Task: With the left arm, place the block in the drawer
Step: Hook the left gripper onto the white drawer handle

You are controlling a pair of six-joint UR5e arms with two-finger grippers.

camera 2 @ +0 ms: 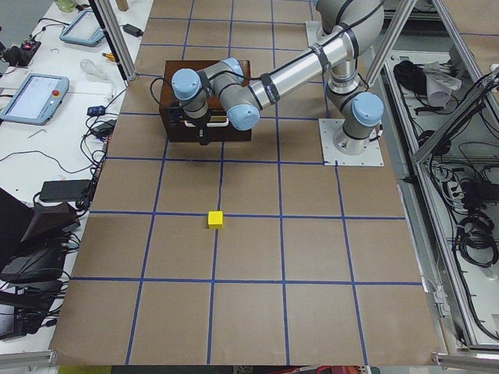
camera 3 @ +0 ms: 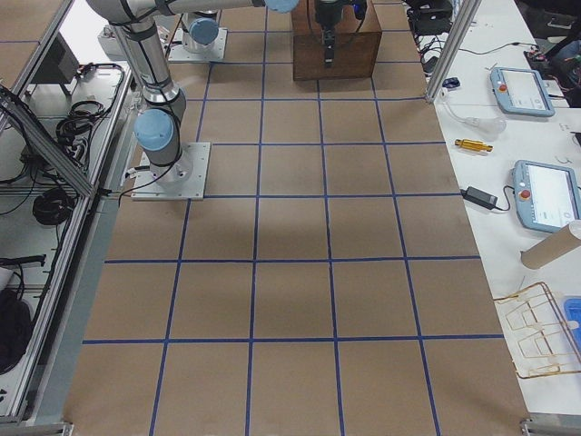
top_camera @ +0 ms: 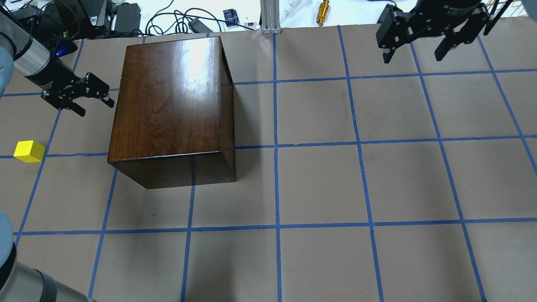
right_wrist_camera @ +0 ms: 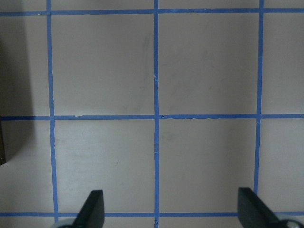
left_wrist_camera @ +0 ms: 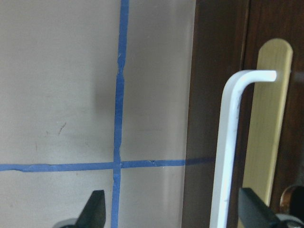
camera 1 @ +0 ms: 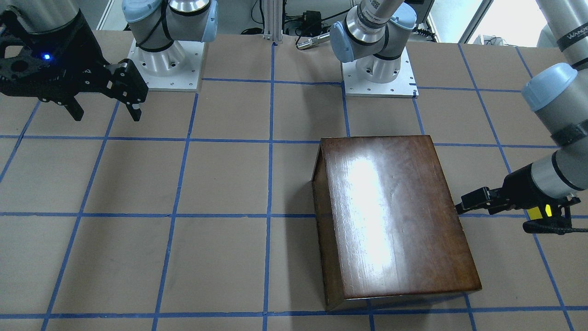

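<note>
Upper left of the overhead view: the left claw (top_camera: 95,105), fingers apart, faces the box (top_camera: 168,96). Its drawer (left_wrist_camera: 298,123) is shut, with the pull (left_wrist_camera: 227,142) between the fingers. The block (top_camera: 29,151) sits on the counter (top_camera: 319,184), far left. The likely next move is to grip the pull and draw it out.

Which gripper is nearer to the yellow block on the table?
Left. The left gripper is close to the block, beside the wooden box on the block's side of it. The right gripper hangs far off, beyond the box's other side.
</note>
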